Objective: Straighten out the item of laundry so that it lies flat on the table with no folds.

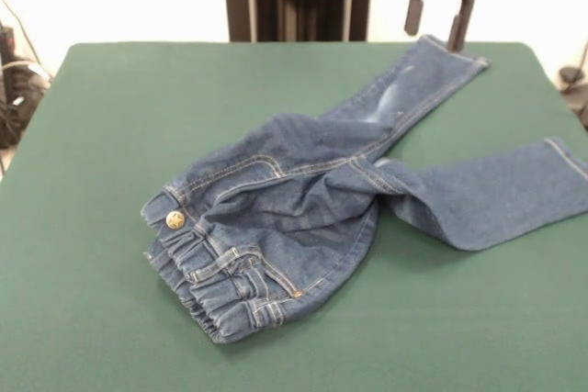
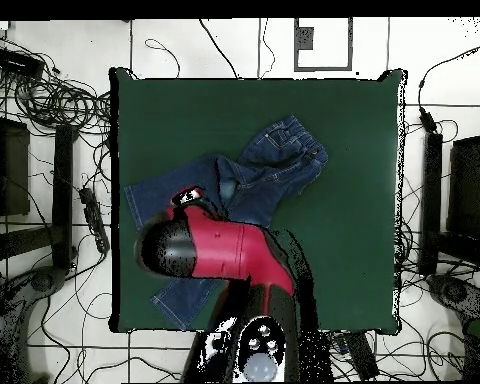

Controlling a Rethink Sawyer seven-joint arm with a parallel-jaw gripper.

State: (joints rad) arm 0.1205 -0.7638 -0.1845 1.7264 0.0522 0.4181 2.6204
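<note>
— Gripper [image 1: 439, 20] first: where did it hang, and how were its fingers set?

— It hung at the table's far edge in the front view, two dark fingers spread apart with nothing between them, clear of the cloth. The tips stood just above and beside the cuff of the far leg [image 1: 457, 52].

— And the jeans [image 1: 303, 199] from there?

— Reading left to right in the front view: the elastic waistband [image 1: 207, 286] and brass button [image 1: 175, 218] lay nearest the camera at the left, the bunched seat in the middle, and the two legs forked off to the right, one running up toward the gripper, the near leg [image 1: 496, 195] out to the right edge of the green table [image 1: 92, 135].

— So the long axis?

— It ran from the waistband diagonally up to that far cuff, so I judged a pull along it, away from the waistband, would suit. Overhead, the arm hid the gripper.
</note>
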